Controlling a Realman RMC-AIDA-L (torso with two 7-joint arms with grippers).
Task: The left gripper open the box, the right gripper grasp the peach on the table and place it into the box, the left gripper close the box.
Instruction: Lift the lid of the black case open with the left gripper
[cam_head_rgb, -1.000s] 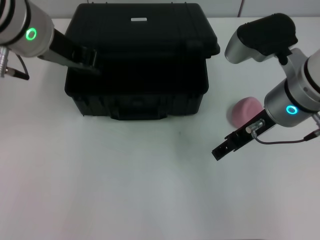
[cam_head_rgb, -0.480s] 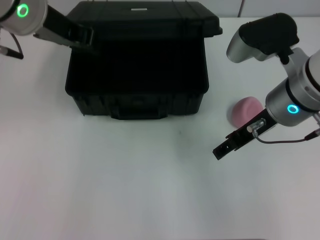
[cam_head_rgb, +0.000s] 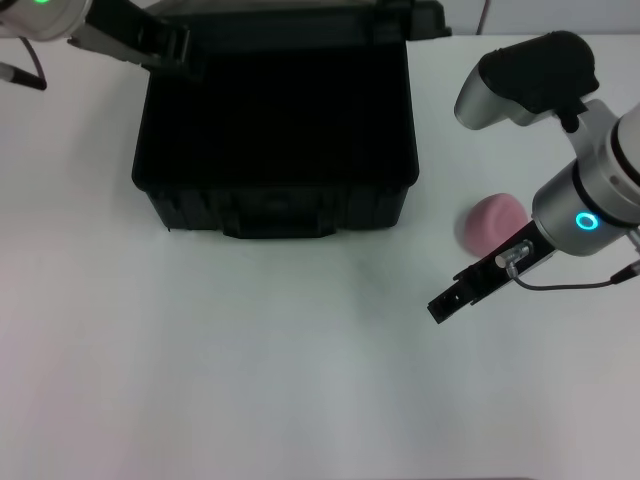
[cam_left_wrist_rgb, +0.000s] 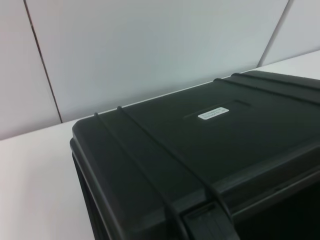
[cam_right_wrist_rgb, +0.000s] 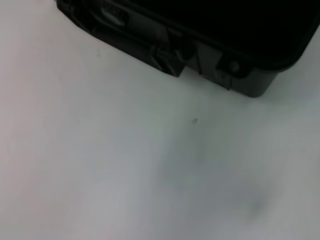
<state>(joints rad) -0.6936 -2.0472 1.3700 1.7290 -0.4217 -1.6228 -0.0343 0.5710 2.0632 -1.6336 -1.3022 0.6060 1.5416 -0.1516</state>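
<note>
Box (cam_head_rgb: 275, 180) lid nearly swung full back, left gripper (cam_head_rgb: 178, 48) at its far-left corner; grip state unreadable. Peach (cam_head_rgb: 488, 221) on table (cam_head_rgb: 250, 380) right of box, beside right gripper (cam_head_rgb: 455, 295), apparently closed, empty. Advice: carry lid past vertical before letting go.

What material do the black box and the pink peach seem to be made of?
The box looks like hard moulded plastic with a matte black finish: raised ribs run over its lid and its corners are thick. The peach has a soft, dull pink surface with no shine; whether it is real fruit or a foam or plastic model cannot be told.
</note>
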